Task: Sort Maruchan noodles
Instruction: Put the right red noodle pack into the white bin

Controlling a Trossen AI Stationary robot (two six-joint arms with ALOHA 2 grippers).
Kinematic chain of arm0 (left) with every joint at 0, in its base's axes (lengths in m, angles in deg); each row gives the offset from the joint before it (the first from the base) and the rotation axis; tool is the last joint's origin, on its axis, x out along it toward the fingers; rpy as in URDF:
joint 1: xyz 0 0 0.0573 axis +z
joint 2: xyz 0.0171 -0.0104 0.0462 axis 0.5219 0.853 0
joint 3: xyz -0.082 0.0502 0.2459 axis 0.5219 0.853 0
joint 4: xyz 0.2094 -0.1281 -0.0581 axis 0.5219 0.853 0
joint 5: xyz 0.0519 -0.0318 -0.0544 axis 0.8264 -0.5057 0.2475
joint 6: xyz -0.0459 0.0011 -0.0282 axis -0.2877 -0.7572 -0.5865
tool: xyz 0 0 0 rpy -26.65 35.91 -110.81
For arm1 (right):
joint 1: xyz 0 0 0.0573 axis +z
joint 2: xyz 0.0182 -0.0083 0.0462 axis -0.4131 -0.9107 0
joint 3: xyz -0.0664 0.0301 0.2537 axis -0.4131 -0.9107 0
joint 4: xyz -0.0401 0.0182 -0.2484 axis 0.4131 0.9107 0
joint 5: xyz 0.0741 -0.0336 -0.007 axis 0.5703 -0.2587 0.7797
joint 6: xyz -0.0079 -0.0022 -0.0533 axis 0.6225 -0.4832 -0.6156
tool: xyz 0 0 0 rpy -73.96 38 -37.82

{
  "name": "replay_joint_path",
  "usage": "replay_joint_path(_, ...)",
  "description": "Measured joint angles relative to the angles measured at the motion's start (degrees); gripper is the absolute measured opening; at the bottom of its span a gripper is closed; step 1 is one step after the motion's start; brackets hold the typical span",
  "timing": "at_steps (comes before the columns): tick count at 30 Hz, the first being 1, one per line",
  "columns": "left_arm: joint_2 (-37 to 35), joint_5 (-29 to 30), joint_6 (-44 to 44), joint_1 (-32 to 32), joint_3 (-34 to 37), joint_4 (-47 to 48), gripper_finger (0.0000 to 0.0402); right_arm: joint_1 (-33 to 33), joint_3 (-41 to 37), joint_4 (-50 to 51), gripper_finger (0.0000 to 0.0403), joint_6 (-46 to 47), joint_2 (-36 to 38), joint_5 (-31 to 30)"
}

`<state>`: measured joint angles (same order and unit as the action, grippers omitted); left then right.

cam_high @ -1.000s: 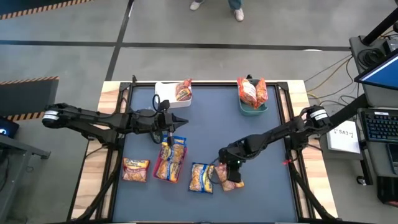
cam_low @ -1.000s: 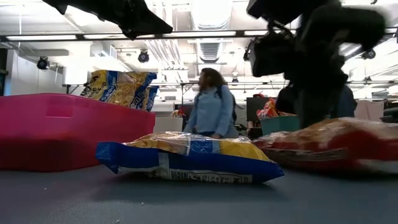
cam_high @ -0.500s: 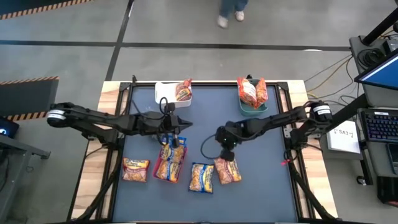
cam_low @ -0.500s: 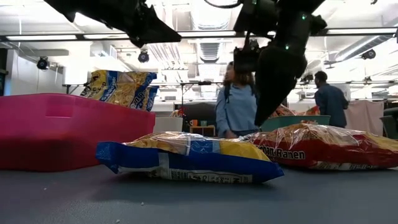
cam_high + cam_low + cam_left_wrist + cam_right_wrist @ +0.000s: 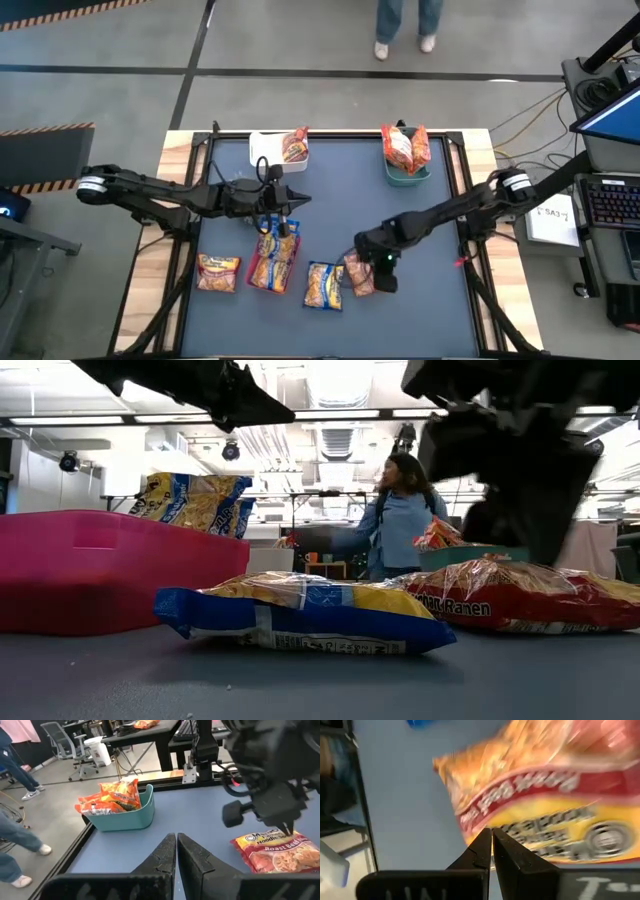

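Note:
A red-trimmed noodle packet [image 5: 355, 275] lies flat on the blue mat; it also shows in the low view [image 5: 520, 595] and the left wrist view [image 5: 272, 851]. My right gripper [image 5: 380, 278] is shut, pointing down over this packet [image 5: 530, 795]. A blue-trimmed packet [image 5: 323, 285] lies flat beside it. More blue-trimmed packets [image 5: 277, 248] lean in the red tray [image 5: 100, 570]. An orange packet [image 5: 217, 272] lies at the near left. My left gripper [image 5: 300, 197] is shut and empty, hovering above the tray's far end. My right gripper points down at the red-trimmed packet's printed face [image 5: 520, 827] with shut fingers. The packet lies flat on the mat. I cannot tell whether the fingertips touch it.
A white bin [image 5: 270, 152] at the far left holds one packet. A teal bin [image 5: 407, 170] at the far right holds red packets [image 5: 405, 147]. A person stands beyond the table's far edge [image 5: 400, 520].
My right gripper rose off the red-trimmed packet and swung toward the far edge, then came back down toward the near edge over it. The packet slid a little toward the far-left and now lies flat beside the blue-trimmed packet.

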<state>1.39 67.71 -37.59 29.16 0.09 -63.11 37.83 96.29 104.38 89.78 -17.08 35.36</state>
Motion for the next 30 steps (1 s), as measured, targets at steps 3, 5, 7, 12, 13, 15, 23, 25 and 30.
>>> replay_joint_path(3,0.0,0.0,0.1,0.0,0.0,0.0,0.0,1.8,0.2,-0.6,0.0008,1.4,-2.9,0.7)
replay_joint_path(5,0.0,0.0,0.1,0.0,0.0,0.0,0.0,2.2,0.2,-1.3,0.0008,1.5,-4.4,0.7)
replay_joint_path(7,0.0,0.0,0.1,0.0,0.0,0.0,0.0,2.1,0.2,-1.6,0.0008,1.8,-5.1,0.0)
replay_joint_path(12,0.0,0.0,-0.1,0.0,0.0,0.0,0.0,-0.7,0.2,-1.7,0.0008,-0.1,-3.4,-9.2)
replay_joint_path(13,0.0,-0.1,-0.1,0.0,0.0,0.0,0.0,-1.7,0.2,-1.6,0.0008,-1.3,-2.7,-12.6)
replay_joint_path(15,0.0,-0.1,-0.1,0.0,0.0,0.0,0.0,-3.5,0.2,-1.4,0.0008,-3.3,-1.6,-20.2)
replay_joint_path(23,0.0,-0.1,-0.3,0.0,0.0,-0.5,0.0,-8.1,-0.2,-0.2,0.0008,-8.3,5.3,-23.0)
replay_joint_path(25,0.3,-0.1,0.0,0.0,0.0,-1.0,0.0,-8.2,-0.7,0.0,0.0008,-7.8,7.7,-22.9)
replay_joint_path(30,3.1,-0.1,1.2,0.0,-0.1,-4.8,0.0,-7.8,-5.6,-1.5,0.0008,-3.8,15.6,-25.2)
